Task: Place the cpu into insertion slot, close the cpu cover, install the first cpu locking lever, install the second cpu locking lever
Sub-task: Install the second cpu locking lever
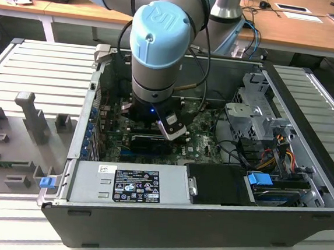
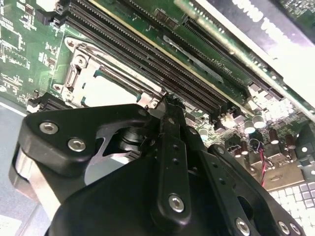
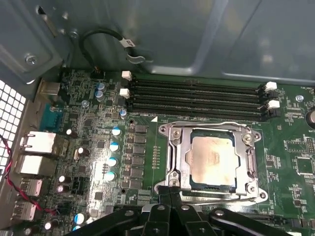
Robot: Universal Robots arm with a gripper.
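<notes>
In the first wrist view the cpu lies in the insertion slot, with the cpu cover closed around it. The memory slots run just beside the socket. The gripper sits at the socket's opposite edge.

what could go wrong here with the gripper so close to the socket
The cpu already sits in the socket under the closed cover. The gripper is at the frame's edge, so a sideways slip might scrape the board or its capacitors. The memory slots lie close beside, leaving little room for error.
</notes>
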